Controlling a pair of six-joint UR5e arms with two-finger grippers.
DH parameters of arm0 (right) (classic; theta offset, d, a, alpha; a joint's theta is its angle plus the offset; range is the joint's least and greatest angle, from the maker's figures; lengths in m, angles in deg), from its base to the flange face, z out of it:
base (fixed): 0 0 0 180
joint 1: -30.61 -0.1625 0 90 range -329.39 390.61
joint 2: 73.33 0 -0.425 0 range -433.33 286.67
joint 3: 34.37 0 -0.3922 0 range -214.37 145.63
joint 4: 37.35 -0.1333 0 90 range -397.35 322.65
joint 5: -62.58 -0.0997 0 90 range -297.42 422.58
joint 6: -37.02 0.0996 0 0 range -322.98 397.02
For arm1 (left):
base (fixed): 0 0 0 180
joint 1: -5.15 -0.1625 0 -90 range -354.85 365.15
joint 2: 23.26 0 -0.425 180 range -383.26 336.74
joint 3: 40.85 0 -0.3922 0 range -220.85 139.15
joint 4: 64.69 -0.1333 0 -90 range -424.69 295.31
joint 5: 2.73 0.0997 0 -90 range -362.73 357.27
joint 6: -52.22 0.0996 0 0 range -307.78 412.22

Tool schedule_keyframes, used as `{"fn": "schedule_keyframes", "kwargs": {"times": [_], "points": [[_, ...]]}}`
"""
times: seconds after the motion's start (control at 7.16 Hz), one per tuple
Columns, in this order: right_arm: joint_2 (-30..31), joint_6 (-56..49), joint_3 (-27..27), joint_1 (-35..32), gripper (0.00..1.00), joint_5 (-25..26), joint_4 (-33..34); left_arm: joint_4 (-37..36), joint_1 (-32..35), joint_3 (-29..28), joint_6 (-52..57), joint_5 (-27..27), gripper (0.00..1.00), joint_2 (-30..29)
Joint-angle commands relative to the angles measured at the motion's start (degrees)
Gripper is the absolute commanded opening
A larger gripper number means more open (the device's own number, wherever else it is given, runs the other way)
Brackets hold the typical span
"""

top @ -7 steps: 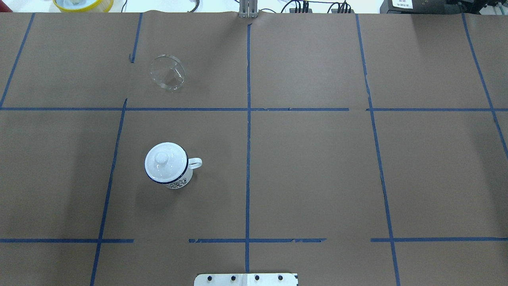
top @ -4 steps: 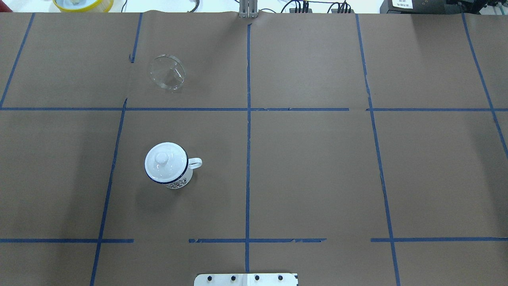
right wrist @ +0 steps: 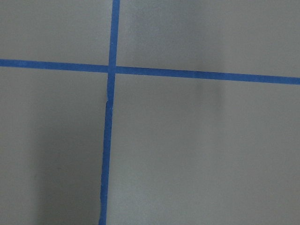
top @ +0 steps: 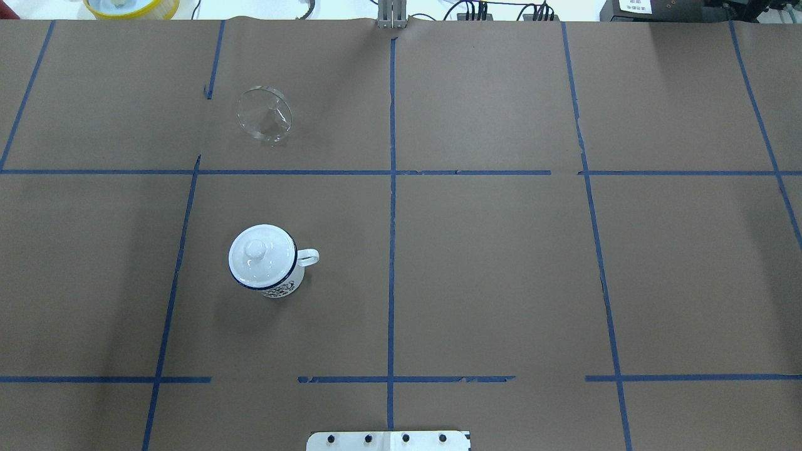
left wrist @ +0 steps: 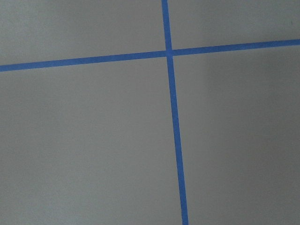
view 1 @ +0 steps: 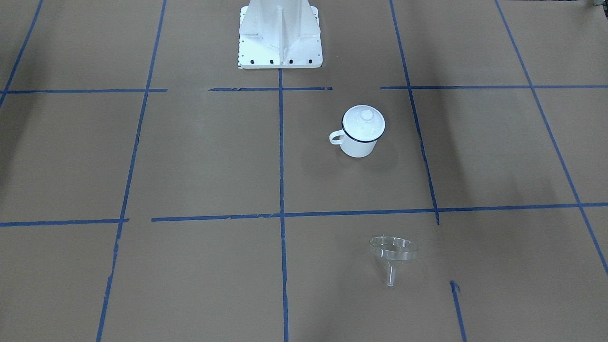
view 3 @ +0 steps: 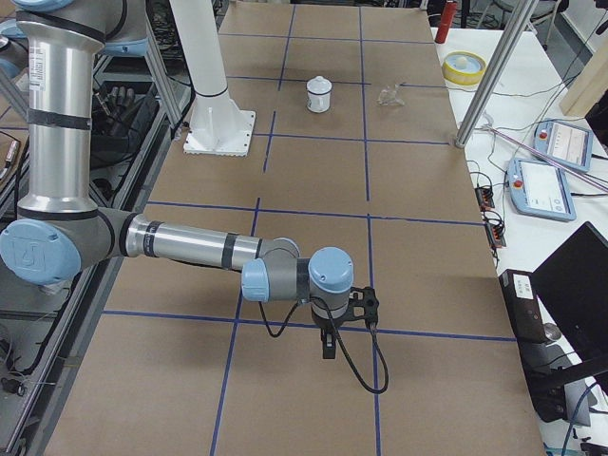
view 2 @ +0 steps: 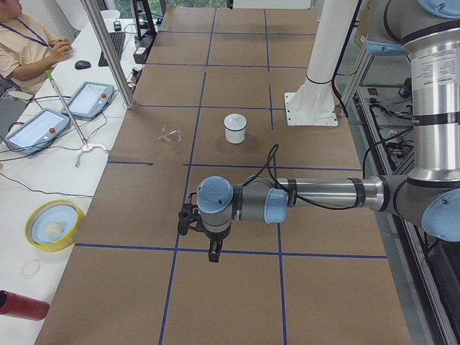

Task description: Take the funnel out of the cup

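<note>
The clear funnel [top: 264,114] lies on its side on the brown table, apart from the cup; it also shows in the front view [view 1: 394,251]. The white enamel cup [top: 286,286] with a dark blue rim stands upright with a white knobbed lid [top: 260,255] on it, handle to the overhead view's right; it also shows in the front view [view 1: 358,145]. My left gripper [view 2: 213,253] and right gripper [view 3: 328,347] hang over the table's two ends, far from both things. They show only in the side views, so I cannot tell if they are open or shut.
The robot's white base [view 1: 280,38] stands at the table's near edge. A yellow bowl [view 2: 54,224], tablets [view 2: 93,99], a metal pole [view 2: 108,50] and a seated person [view 2: 29,50] are along the far side. Blue tape lines grid the paper.
</note>
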Motion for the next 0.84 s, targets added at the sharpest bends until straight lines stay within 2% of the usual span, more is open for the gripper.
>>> {"fn": "schedule_keyframes", "kwargs": {"times": [0.0, 0.7], "points": [[0.00, 0.00, 0.01, 0.00, 1.00, 0.00, 0.00, 0.01, 0.09, 0.43, 0.00, 0.04, 1.00, 0.04], [0.00, 0.00, 0.01, 0.00, 1.00, 0.00, 0.00, 0.01, 0.09, 0.86, -0.09, 0.04, 1.00, 0.04]]}}
